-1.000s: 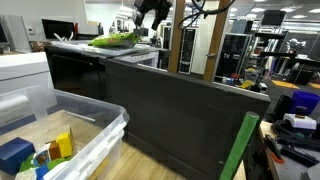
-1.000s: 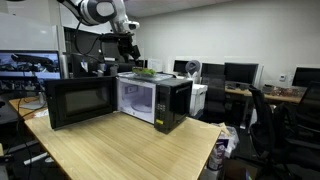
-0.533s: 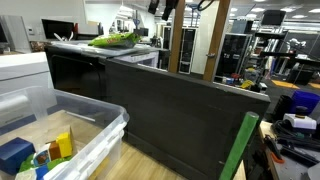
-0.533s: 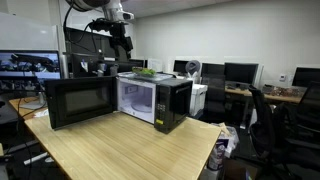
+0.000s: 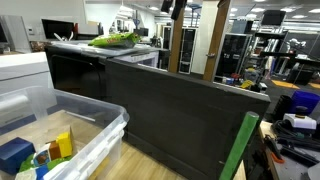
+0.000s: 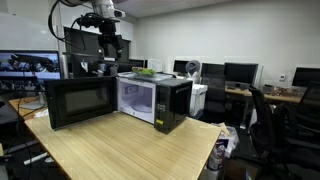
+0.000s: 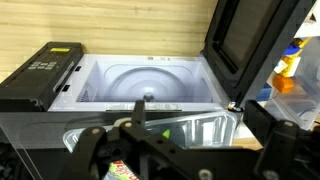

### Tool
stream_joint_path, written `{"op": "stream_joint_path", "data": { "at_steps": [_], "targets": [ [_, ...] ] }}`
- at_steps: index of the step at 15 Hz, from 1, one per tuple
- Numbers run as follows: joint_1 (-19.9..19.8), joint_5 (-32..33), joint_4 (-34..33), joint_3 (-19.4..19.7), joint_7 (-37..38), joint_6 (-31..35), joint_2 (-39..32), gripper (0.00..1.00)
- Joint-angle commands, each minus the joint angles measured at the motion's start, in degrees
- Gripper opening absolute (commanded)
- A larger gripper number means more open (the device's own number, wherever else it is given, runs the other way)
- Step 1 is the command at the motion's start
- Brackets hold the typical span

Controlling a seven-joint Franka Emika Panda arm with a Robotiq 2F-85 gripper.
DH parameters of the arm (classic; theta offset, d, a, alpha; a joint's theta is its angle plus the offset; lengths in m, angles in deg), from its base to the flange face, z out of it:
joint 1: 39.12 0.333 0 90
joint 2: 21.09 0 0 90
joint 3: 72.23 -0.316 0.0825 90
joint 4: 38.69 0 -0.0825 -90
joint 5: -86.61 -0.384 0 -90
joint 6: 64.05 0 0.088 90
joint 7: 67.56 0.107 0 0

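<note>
A black microwave (image 6: 155, 100) stands on a wooden table (image 6: 130, 150) with its door (image 6: 80, 102) swung wide open. A green leafy-looking item (image 6: 143, 71) lies on its top, also seen in an exterior view (image 5: 115, 40). My gripper (image 6: 110, 45) hangs open and empty high above the microwave, over the door side. Another exterior view shows only its lower tip (image 5: 174, 6) at the top edge. In the wrist view I look down between the open fingers (image 7: 285, 140) into the lit cavity with its glass turntable (image 7: 150, 85). The door (image 7: 255, 45) is at the right.
A clear plastic bin (image 5: 85, 125) with coloured toys stands on the table beside the microwave. A green pole (image 5: 238, 150) leans nearby. Monitors (image 6: 28, 64), desks and office chairs (image 6: 275, 125) surround the table. The table's front half (image 6: 130, 150) is bare wood.
The arm has risen and swung away from above the green item towards the door side. The jaws stayed open and empty. Nothing else moved.
</note>
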Motion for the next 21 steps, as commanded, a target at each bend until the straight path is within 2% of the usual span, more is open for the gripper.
{"op": "stream_joint_path", "data": {
  "at_steps": [1, 5, 12, 16, 21],
  "targets": [
    [0.5, -0.8, 4.3, -1.0, -3.0, -2.0, 7.2, 1.00],
    [2.9, -0.7, 7.6, -3.2, -2.8, -2.6, 12.2, 1.00],
    [11.7, -5.9, 14.4, -5.1, -7.9, -3.9, 19.1, 1.00],
    [16.4, -8.8, 17.6, -5.0, -13.1, -4.1, 19.7, 1.00],
    [20.2, -10.6, 19.8, -5.6, -17.8, -4.2, 18.2, 1.00]
  ]
}}
